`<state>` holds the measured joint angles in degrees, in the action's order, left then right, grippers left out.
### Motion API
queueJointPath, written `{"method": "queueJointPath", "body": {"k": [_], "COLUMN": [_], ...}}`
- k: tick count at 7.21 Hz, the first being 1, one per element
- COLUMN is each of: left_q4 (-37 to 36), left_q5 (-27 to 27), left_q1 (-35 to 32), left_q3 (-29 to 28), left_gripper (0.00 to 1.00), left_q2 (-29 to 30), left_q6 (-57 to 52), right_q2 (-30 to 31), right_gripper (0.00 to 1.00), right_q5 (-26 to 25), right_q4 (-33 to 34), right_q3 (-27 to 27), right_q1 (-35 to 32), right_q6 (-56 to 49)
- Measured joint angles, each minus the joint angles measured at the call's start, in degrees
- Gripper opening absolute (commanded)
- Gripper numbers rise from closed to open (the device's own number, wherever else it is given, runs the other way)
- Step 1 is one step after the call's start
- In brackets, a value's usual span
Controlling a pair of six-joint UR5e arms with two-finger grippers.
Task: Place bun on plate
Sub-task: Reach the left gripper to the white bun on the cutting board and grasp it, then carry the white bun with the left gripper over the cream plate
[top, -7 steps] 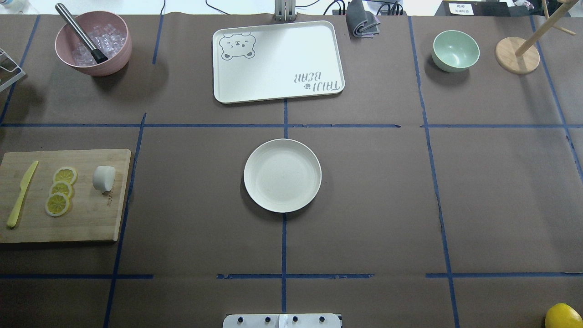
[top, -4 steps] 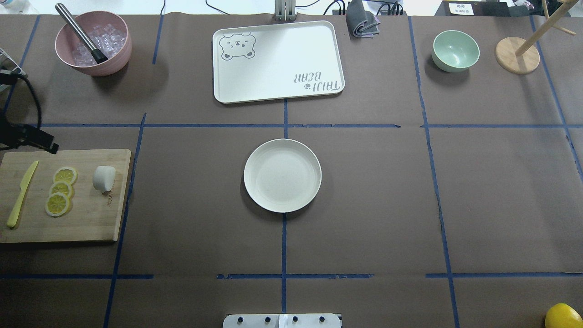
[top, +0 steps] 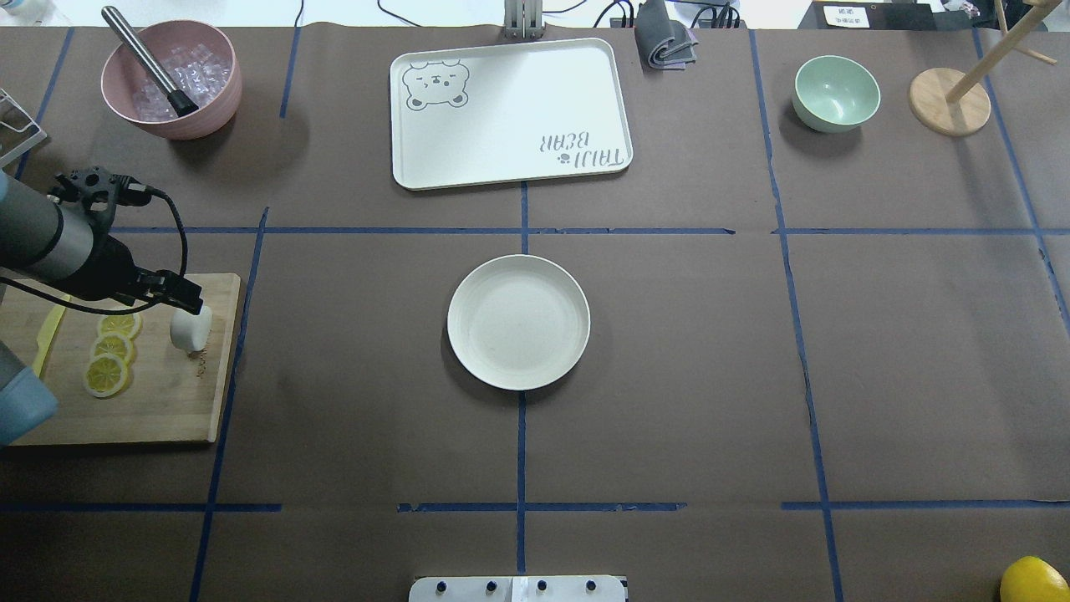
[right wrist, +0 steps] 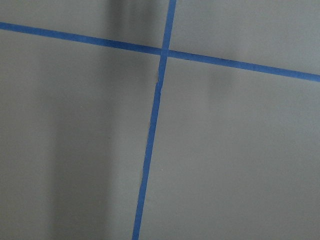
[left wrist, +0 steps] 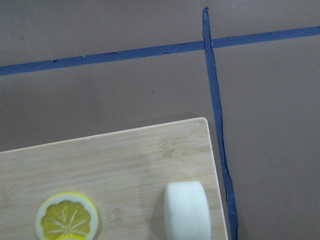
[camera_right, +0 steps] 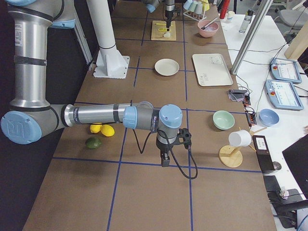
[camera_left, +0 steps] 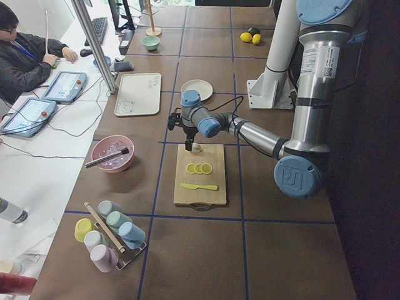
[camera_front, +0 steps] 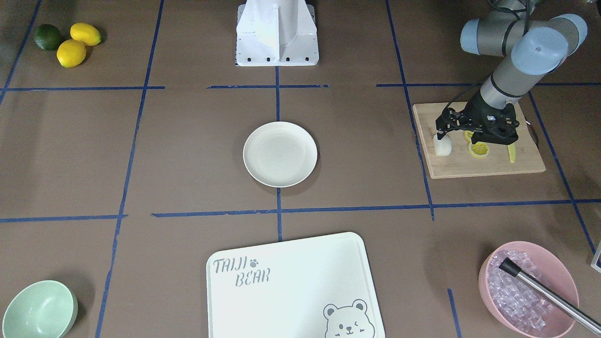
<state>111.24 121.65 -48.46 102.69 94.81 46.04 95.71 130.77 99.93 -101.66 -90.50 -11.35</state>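
Left gripper point(top: 185, 298) sits at centre-left of the overhead view, tip over the top end of the small smooth white bun point(top: 191, 328). The fingers are apart. The front-facing view shows one dark finger just above the bun point(camera_front: 443, 146), and contact is unclear.

The bun lies on the bamboo cutting board point(top: 167, 401), close to its right edge, beside three yellow lemon slices point(top: 107, 374). The left arm covers the board's upper-left part and part of the thin yellow plastic knife point(top: 43, 351). The front-facing view shows less of the knife point(camera_front: 511, 152).

The left wrist view shows no fingers. The bun point(left wrist: 186, 210) is cut off by the bottom edge, one lemon slice point(left wrist: 67, 216) sits lower left, and the board corner point(left wrist: 197, 125) is near a blue tape line.

Right gripper point(camera_right: 165, 161) shows only in the right side view, low over brown paper, and its fingers are apart. Its wrist view shows just paper and crossing tape.

The round cream-white plate point(top: 518, 322) sits mid-frame, well apart from the board. Between them there is only brown paper and one tape line.
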Motion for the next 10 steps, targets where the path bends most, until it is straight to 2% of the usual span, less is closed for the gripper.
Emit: {"method": "queueJointPath", "body": {"k": [1,2,3,4,8,10], "left_q4": [1.01,1.34,1.41,1.39,0.46,-5.29], "left_q5": [-1.29,-2.4,-2.9,-3.06,-3.0,-2.95], "left_q1": [1.51,2.68,3.25,3.47,3.59,3.79], "left_q3": [-2.3,-3.8,-4.55,-4.81,-3.3,-1.6], "left_gripper": [1.0,0.75,0.44,0.3,0.28,0.28], "left_q2": [1.31,2.0,2.19,2.12,2.55,8.72], "left_q6": [0.6,0.85,0.96,1.02,1.93,8.01], "right_q2": [-0.05,-0.07,-0.08,-0.12,-0.28,-0.28], "right_gripper": [1.0,1.0,1.0,1.0,1.0,1.0], "right_q5": [0.01,0.01,0.03,0.07,0.19,0.25], "right_q4": [0.0,0.0,0.0,0.0,0.0,0.0], "right_q3": [0.01,0.02,0.01,-0.02,-0.34,-0.36], "right_q1": [0.01,0.03,0.05,0.06,0.06,0.04], "right_q6": [0.01,0.01,0.01,0.01,0.17,0.18]}}
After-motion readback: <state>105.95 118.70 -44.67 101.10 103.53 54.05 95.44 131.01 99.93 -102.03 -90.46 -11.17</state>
